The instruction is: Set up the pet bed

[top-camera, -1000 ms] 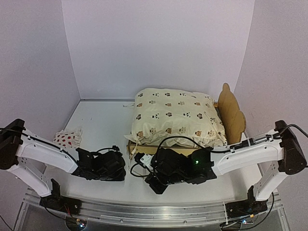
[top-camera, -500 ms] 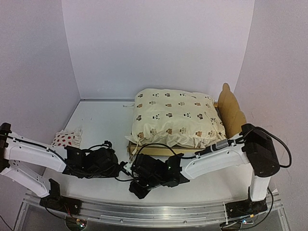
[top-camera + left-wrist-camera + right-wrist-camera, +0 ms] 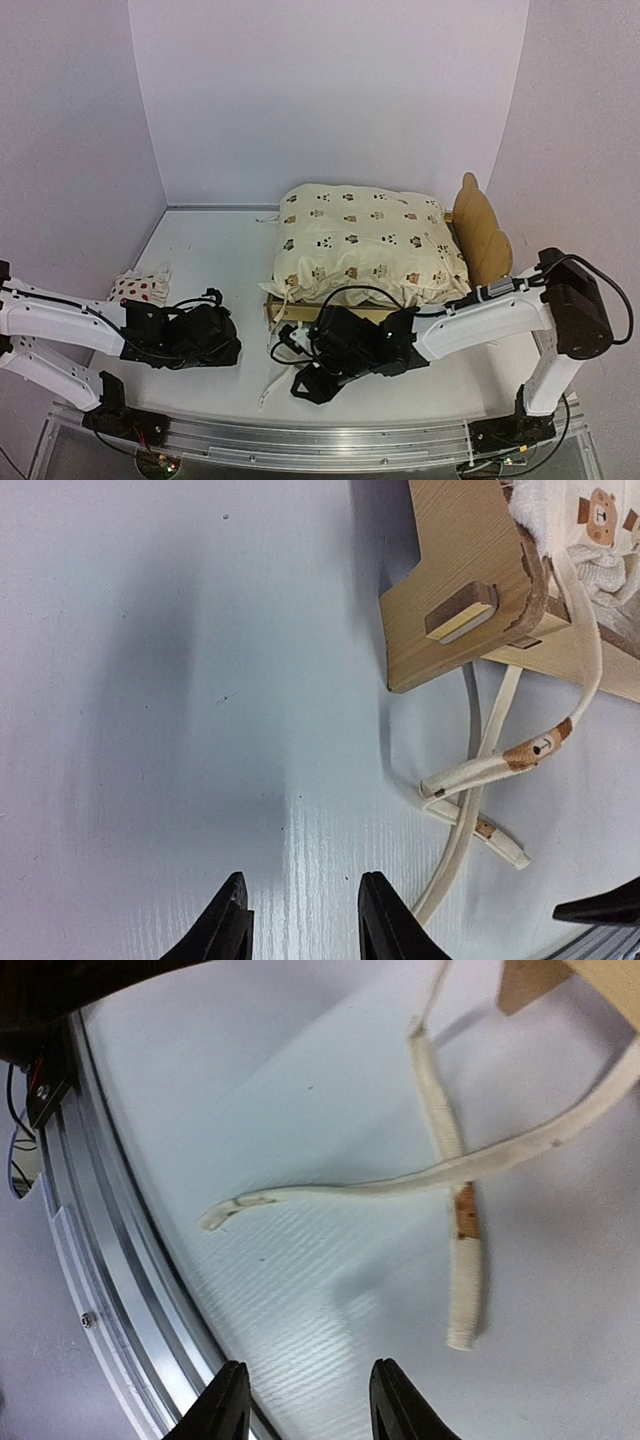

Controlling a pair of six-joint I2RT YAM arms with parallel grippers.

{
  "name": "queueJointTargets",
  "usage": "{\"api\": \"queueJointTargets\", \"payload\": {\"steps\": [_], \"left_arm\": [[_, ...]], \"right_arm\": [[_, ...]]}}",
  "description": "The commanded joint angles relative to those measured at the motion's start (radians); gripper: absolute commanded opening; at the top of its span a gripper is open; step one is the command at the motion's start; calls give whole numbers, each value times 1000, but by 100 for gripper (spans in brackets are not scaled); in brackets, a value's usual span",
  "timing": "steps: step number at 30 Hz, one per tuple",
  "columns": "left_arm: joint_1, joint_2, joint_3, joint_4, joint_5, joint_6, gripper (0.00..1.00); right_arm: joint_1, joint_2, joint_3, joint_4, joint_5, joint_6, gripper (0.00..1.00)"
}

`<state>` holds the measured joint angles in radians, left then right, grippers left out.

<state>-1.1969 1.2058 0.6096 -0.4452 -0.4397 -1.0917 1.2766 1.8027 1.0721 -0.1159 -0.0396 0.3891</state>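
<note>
The pet bed [image 3: 483,238] stands on the white table [image 3: 210,250] towards its right half, just beyond both grippers, with the cream bear-print cushion [image 3: 360,245] heaped on it so that little more than the headboard and the near side rail [image 3: 290,310] shows. It looks like thin plywood: probably light and stiff, smooth enough to slide on the table, and liable to rack at its slotted joints if levered. The firmest hold would likely be a pinch across a side rail or the foot-end corner [image 3: 455,570], not the soft cushion or its loose ribbon ties [image 3: 455,1165], which would only stretch and slip. Its long axis runs left to right across the table, a little skewed, with the bear-ear headboard pointing to the robot's right and the foot end towards the left arm. The left gripper [image 3: 300,932] hovers low over bare table near that foot corner, jaws parted and empty. The right gripper [image 3: 310,1407] hangs over the crossed ties, jaws likewise apart, pinching nothing.
</note>
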Motion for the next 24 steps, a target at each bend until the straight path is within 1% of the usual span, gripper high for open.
{"api": "queueJointTargets", "payload": {"steps": [1,3,11,15,22,24], "left_arm": [[-3,12,62,-31,-37,27,37],[-2,17,66,-22,-33,37,37],[-3,25,70,-2,-18,64,37],[-2,20,67,4,-15,71,36],[-2,8,60,15,-12,78,36],[-3,6,63,14,-13,80,36]], "right_arm": [[-40,-57,-44,-20,53,-16,44],[-46,-43,-42,-30,81,-21,44],[-52,65,21,-54,101,-35,45],[-52,122,65,-96,140,-55,45],[-52,166,86,-123,188,-77,45],[-52,172,89,-129,190,-79,43]]}}
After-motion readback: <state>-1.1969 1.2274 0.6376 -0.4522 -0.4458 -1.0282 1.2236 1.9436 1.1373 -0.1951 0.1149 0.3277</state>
